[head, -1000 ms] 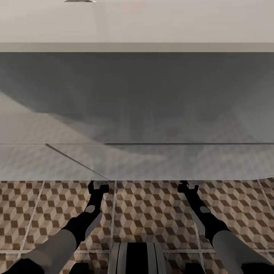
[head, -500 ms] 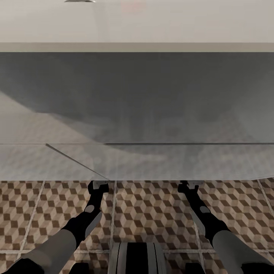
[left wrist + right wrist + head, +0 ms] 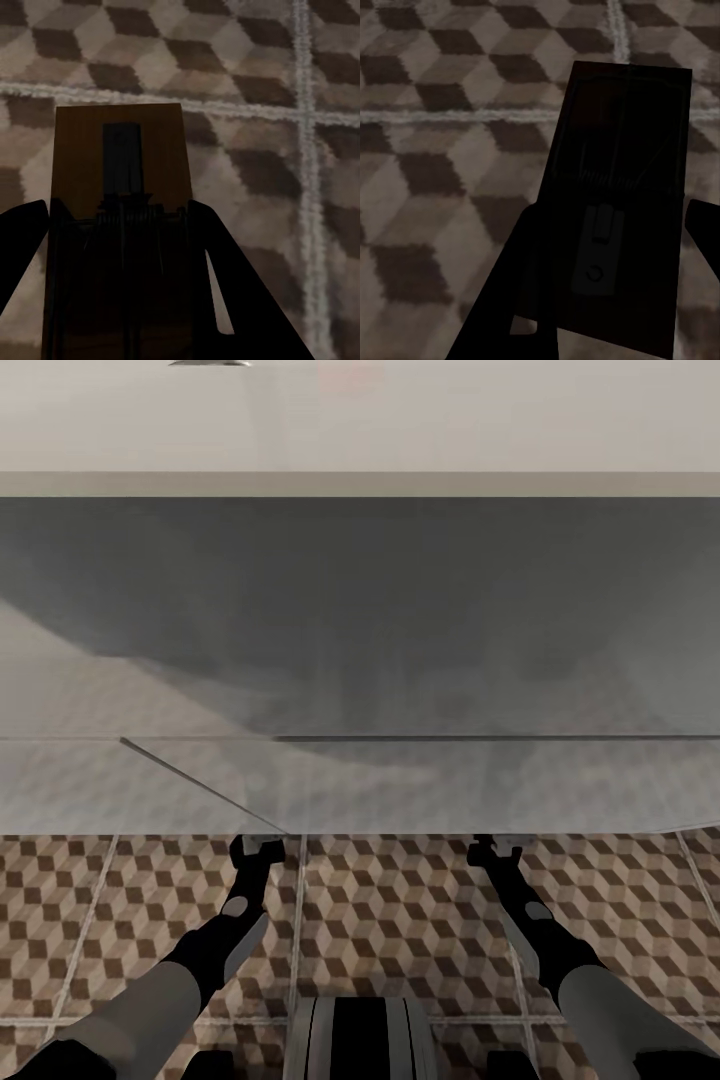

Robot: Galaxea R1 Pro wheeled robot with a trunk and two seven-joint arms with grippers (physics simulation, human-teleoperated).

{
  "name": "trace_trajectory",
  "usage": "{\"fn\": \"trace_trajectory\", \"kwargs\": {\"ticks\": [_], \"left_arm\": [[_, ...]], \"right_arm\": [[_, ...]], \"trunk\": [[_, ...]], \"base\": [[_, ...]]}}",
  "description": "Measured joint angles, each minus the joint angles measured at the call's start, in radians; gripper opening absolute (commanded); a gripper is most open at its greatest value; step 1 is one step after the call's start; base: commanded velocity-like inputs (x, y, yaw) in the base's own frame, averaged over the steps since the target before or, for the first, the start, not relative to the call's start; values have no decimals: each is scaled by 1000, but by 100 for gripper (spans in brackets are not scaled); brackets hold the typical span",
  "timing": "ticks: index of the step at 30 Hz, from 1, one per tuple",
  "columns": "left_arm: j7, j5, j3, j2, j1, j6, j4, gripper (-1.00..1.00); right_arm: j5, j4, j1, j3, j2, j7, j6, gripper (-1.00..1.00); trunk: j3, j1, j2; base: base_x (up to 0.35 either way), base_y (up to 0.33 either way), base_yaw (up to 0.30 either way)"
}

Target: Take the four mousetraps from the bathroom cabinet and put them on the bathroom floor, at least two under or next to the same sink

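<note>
We're in a bathroom, a home one by the look of it. Underfoot is the bathroom floor (image 3: 400, 920), square tiles printed with a brown, beige and white cube pattern, pale grout lines running between them. At twelve o'clock a big white block, the bathroom sink (image 3: 360, 420), juts out over the tiles, its flat pale top edge up high and a shaded grey underside hanging over the floor. Right at the far top, towards eleven o'clock, there's a sliver of chrome fitting (image 3: 208, 363). The same cube tiling shows close up beneath both wrists.
</note>
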Motion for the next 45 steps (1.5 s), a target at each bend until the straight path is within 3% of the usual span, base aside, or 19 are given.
{"fn": "trace_trajectory", "kwargs": {"ticks": [45], "left_arm": [[-18, -9, -8, 0, 0, 12, 0, -100]], "right_arm": [[1, 0, 1, 1, 0, 0, -4, -100]], "trunk": [[0, 0, 0]], "base": [[10, 0, 0]]}}
